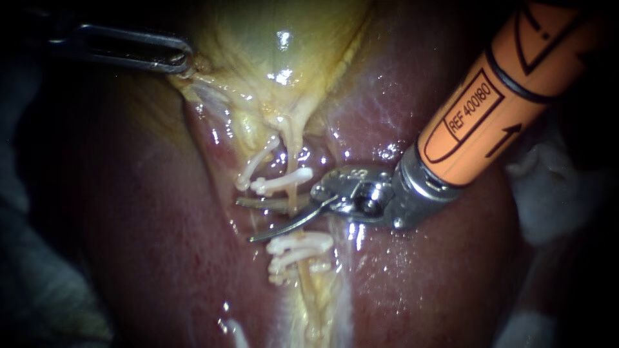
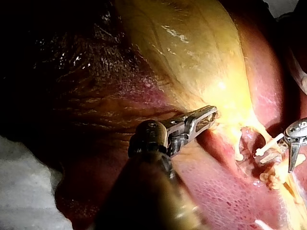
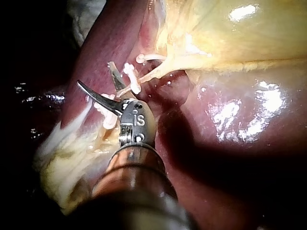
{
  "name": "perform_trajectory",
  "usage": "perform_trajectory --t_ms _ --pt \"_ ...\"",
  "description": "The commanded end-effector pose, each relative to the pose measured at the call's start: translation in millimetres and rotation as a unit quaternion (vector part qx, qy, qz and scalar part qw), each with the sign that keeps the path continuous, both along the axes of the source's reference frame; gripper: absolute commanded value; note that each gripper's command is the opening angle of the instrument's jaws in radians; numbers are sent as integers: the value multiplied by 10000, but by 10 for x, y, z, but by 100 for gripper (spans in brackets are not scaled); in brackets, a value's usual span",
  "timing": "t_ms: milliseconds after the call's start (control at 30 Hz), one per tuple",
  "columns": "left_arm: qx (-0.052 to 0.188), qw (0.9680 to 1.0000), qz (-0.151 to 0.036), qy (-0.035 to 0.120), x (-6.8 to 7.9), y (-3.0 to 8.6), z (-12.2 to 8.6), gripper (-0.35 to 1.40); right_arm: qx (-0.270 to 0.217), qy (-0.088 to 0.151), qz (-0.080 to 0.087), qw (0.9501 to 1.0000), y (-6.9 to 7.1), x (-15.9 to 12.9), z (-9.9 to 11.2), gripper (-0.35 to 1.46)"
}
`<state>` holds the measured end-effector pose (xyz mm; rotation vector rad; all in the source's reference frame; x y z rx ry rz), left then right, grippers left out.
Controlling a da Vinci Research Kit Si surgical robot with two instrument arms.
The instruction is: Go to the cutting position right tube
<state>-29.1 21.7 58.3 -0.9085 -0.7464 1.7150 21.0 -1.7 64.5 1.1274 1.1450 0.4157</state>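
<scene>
Straddling the thin pale-yellow right tube, the hand of the right instrument (orange-sleeved shaft, steel wrist, two slim curved blades) is spread. The jaws stand apart with nothing pinched.

- The right tube runs off the narrow end of the glossy yellow gallbladder and passes through the gap between the blades. I cannot tell whether either blade touches it.
- One blade lies on the gallbladder side of the crossing, the other on the side away from the gallbladder.
- A white plastic clip sits across the tube on the gallbladder side, just beside the nearer blade.
- Stacked white plastic clips sit across the tube on the side away from the gallbladder, just past the other blade.
- A second clipped strand leaves the gallbladder's narrow end beside the right tube, outside the blades.

The left instrument is slim dark steel. Its hand is pressed together, pinching a fold at the gallbladder's edge, well apart from the tube.

Wet dark-red liver lies under and around the gallbladder.
</scene>
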Motion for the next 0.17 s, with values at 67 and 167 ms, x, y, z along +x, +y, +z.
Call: perform_trajectory --t_ms 67,167 --pt "0 10000 1 -1 0 0 0 -35 -1 0 0 10000 0 0 0 130" --pt "0 10000 1 -1 0 0 0 -35 -1 1 -2 10000 -1 0 -1 130"
